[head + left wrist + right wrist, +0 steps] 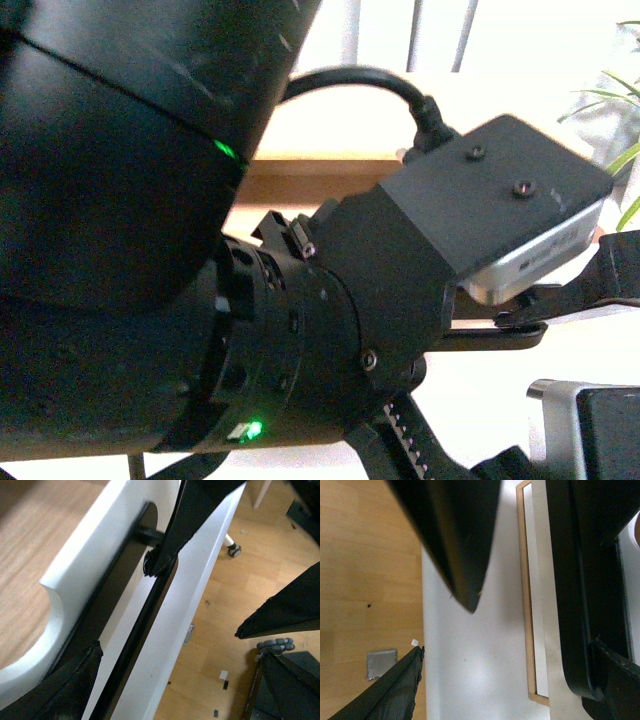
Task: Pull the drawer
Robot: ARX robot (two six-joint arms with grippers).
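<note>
White-fronted wood, the drawer (195,595) sits directly beneath the left gripper (122,607), which is spread wide with one fingertip at the black bar handle (137,640). Likely rigid and fairly heavy: grip that bar. The right gripper (445,629) gapes empty.

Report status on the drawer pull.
Left gripper open around bar handle of drawer, not clamped. Right gripper open, empty. Front view blocked by arm.

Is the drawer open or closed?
Open. The drawer shows its light wood inside behind the white front. How far out it is, I cannot tell.
</note>
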